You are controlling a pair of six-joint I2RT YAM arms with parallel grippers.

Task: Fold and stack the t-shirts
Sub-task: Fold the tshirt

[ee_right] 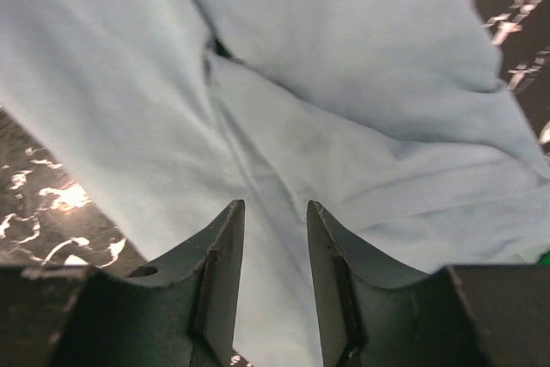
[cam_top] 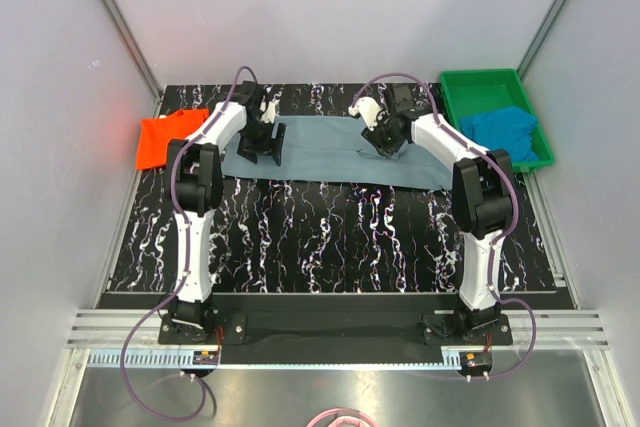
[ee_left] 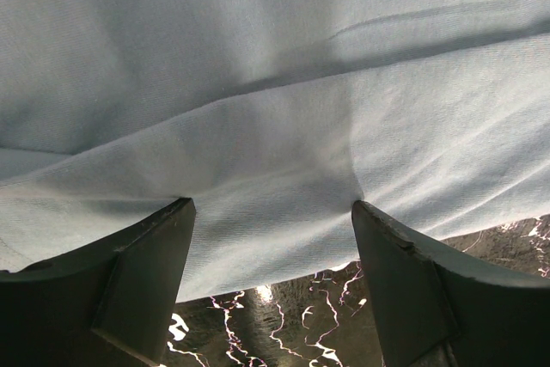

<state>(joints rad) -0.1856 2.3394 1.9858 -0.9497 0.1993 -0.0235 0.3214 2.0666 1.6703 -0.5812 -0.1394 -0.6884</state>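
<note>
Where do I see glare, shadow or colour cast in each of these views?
Top external: the orange-red shirt throws a reddish glow on the left wall. Left wrist: a soft shadow band crosses the grey-blue shirt; the table glints below. Right wrist: bright glare on the table at left; the shirt is evenly lit.

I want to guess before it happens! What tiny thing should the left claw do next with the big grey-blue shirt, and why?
Probably lower and close the left gripper on the grey-blue shirt. Its jaws stand wide open right over the shirt's near edge, with bare table just past it. Nothing is held there yet, and a fold needs a grip.
</note>
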